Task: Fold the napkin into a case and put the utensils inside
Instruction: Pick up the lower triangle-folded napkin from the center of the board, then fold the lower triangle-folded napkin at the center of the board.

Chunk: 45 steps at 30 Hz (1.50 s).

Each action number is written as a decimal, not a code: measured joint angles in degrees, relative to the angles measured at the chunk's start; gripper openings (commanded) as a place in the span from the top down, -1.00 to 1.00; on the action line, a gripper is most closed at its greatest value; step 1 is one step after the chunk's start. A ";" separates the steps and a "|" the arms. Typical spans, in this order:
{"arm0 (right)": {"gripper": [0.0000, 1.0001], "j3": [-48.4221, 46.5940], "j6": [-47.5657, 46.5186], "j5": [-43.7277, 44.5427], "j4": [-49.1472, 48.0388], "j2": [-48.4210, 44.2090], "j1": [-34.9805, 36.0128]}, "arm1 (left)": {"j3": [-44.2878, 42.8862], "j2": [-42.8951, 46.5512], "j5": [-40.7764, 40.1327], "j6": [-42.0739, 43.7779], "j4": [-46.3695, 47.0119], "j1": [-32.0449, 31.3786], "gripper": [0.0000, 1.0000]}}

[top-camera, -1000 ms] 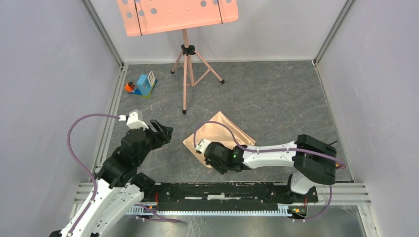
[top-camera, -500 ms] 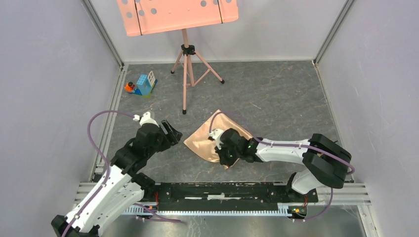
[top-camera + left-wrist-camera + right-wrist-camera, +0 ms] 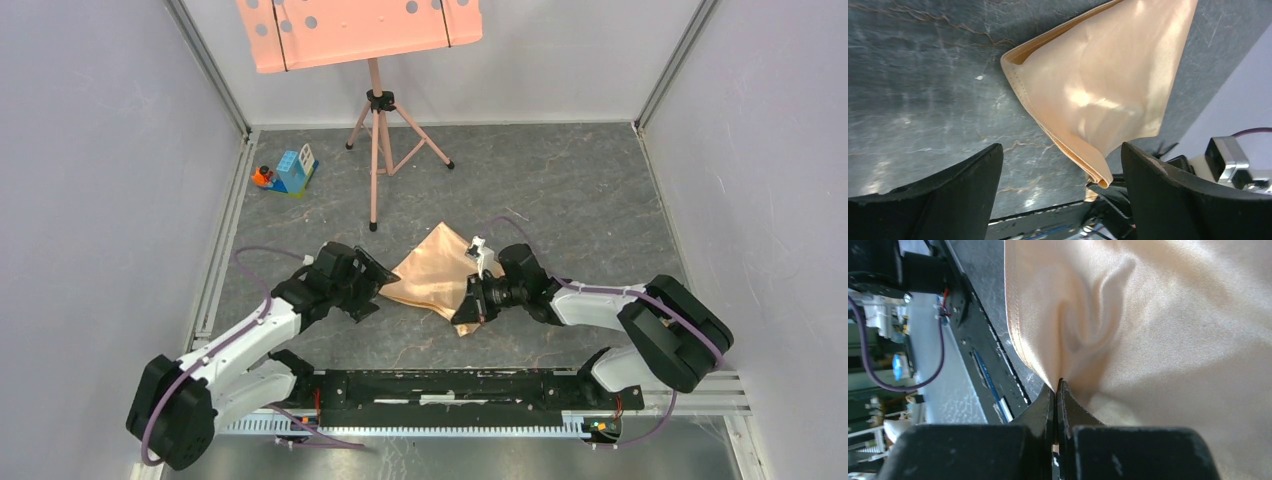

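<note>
The napkin (image 3: pixel 433 280) is a folded peach-orange satin cloth lying on the grey table between the two arms. It also shows in the left wrist view (image 3: pixel 1103 85) and fills the right wrist view (image 3: pixel 1158 330). My right gripper (image 3: pixel 470 308) (image 3: pixel 1056 386) is shut on the napkin's near right corner, and the cloth puckers at the pinch. My left gripper (image 3: pixel 378 290) (image 3: pixel 1060 190) is open and empty, just left of the napkin's left corner. No utensils and no pleated case are in view.
A salmon-pink music stand (image 3: pixel 372 110) stands on its tripod at the back. A small toy of blue, white and orange blocks (image 3: pixel 288 172) sits at the back left. A black rail (image 3: pixel 450 385) runs along the near edge.
My right gripper has moved right and back, dragging the napkin's near corner with it and reshaping the cloth. My left gripper has moved right and down to the napkin's left corner.
</note>
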State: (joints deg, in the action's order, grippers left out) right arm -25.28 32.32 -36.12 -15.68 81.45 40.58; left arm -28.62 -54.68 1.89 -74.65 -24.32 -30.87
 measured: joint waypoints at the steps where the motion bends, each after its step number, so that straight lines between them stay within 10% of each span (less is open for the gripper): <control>1: 1.00 0.66 1.01 -0.96 -1.44 -0.11 -0.79 | 0.70 -1.03 0.83 -1.60 2.05 0.00 -0.89; 8: 1.00 3.69 6.05 -5.46 -8.48 -0.31 -4.87 | 5.90 -10.51 4.76 -9.20 14.60 0.07 -0.70; 26: 1.00 5.40 7.08 -7.93 -11.23 -0.94 -8.87 | -0.48 -15.50 1.25 -9.25 15.43 0.26 0.71; 45: 1.00 0.76 -2.25 -8.94 -0.37 1.29 -11.17 | -26.73 -27.39 -11.89 -11.26 -8.87 -6.14 0.95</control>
State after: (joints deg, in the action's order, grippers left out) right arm -24.51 30.06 -45.06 -16.05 82.74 29.41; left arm -55.35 -82.06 -10.00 -85.91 -33.19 -37.01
